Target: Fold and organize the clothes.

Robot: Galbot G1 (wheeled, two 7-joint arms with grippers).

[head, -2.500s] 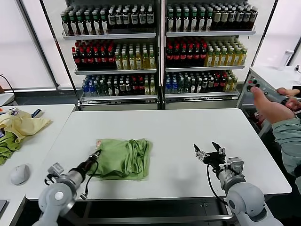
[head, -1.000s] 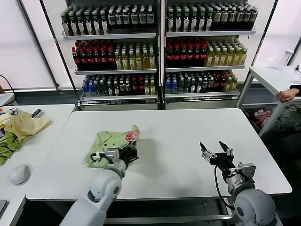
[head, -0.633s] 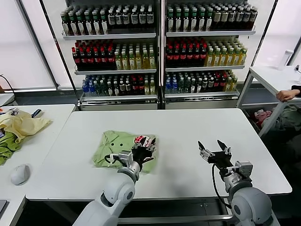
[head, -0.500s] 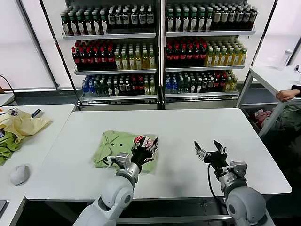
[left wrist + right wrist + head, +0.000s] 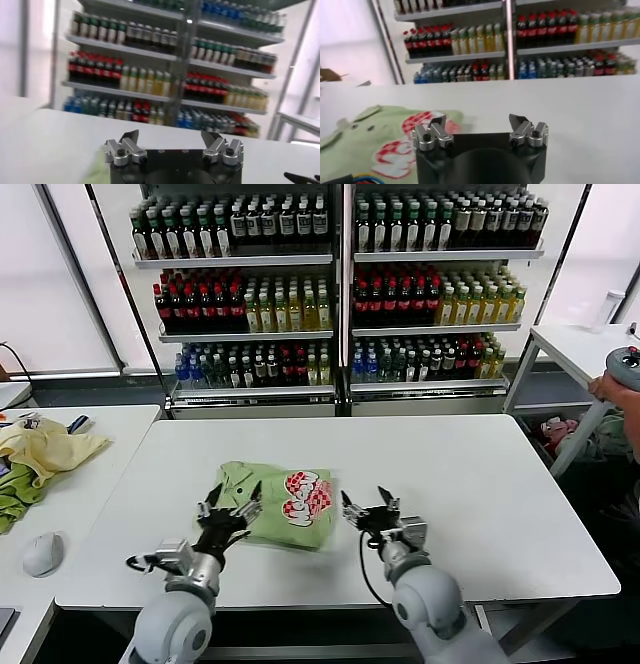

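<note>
We see the right gripper (image 5: 479,126) close to the lens, its two metal-tipped fingers (image 5: 434,131) spread wide apart with nothing between them. It hovers above the white table (image 5: 580,115). Beside one finger lies the light green polo shirt (image 5: 365,145), folded and flat on the table, with its red-and-white printed logo (image 5: 402,137) facing up, and two small dark buttons (image 5: 370,128) show on the fabric near the collar. Beyond the table's far edge stand shelves of drink bottles (image 5: 530,35), arranged in rows of red, yellow, green and blue.
</note>
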